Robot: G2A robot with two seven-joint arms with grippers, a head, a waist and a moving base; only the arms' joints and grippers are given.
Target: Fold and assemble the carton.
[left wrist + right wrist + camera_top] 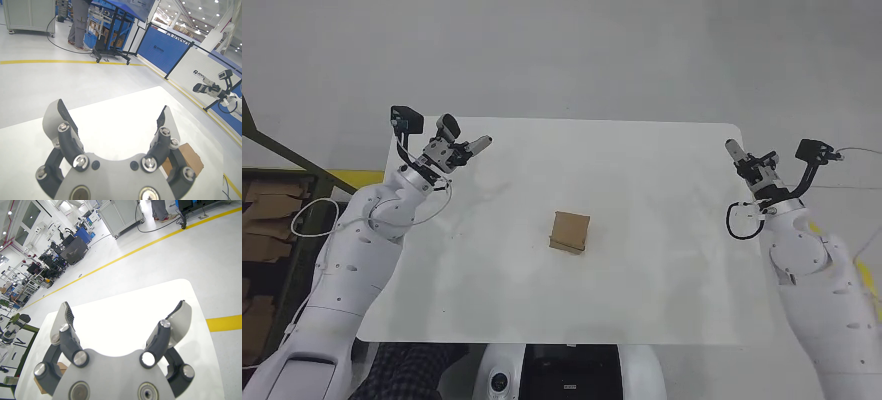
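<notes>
Seemingly done: the carton (570, 231) stands as a small brown block with its sides up, so most of the folding looks finished. I judge the task to be at or near its end.
Carton place: near the middle of the table (662, 290), on its own, touching neither arm.
Carton top: from above it looks flat and shut. A lighter strip along its near lower edge may be a side face or a loose flap, and I cannot tell which.
Left pincer (113, 104): spread wide with nothing between the pads, over the far left corner of the table, well apart from the carton.
Right pincer (124, 302): also spread wide and empty, by the far right corner, well apart from the carton.
Left to do: at most a last flap to press home or a seam to check. The underside is hidden, so whether the bottom flaps are tucked cannot be told.
Next move, if any: either arm would have to travel in to the middle before it could touch the carton.
</notes>
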